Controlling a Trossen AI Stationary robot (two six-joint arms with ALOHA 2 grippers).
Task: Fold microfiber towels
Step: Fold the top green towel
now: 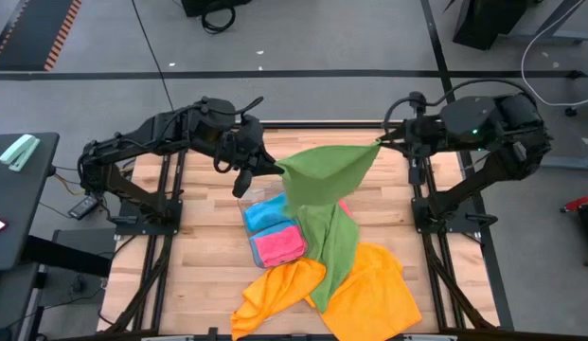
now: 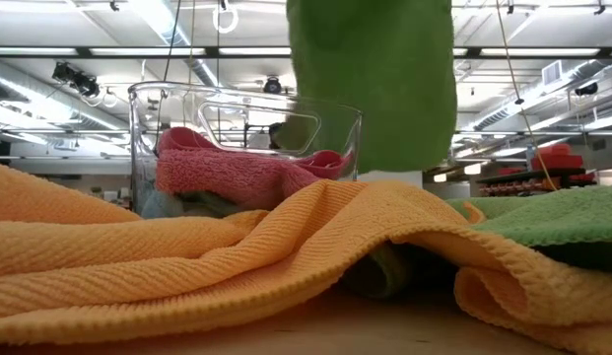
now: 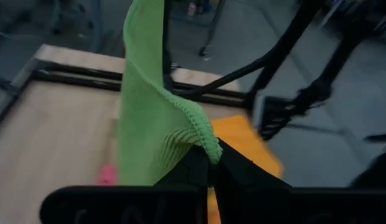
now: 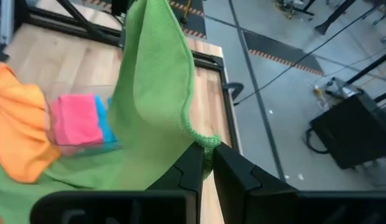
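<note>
On the wooden table (image 1: 204, 256), orange towels (image 1: 369, 284) are lying nearest the front edge while, farther back, the left gripper (image 3: 210, 169) and right gripper (image 4: 206, 158) are each pinching a corner of the raised green towel (image 1: 322, 175), whose trailing end is hanging clear of the folded pink towel (image 1: 279, 244).

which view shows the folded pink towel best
The high view: the folded pink towel lies in plain sight beside a blue towel. The low view sees only its edge through the clear tray, the right wrist view shows it flat but blurrier, and the left wrist view catches a sliver.
</note>
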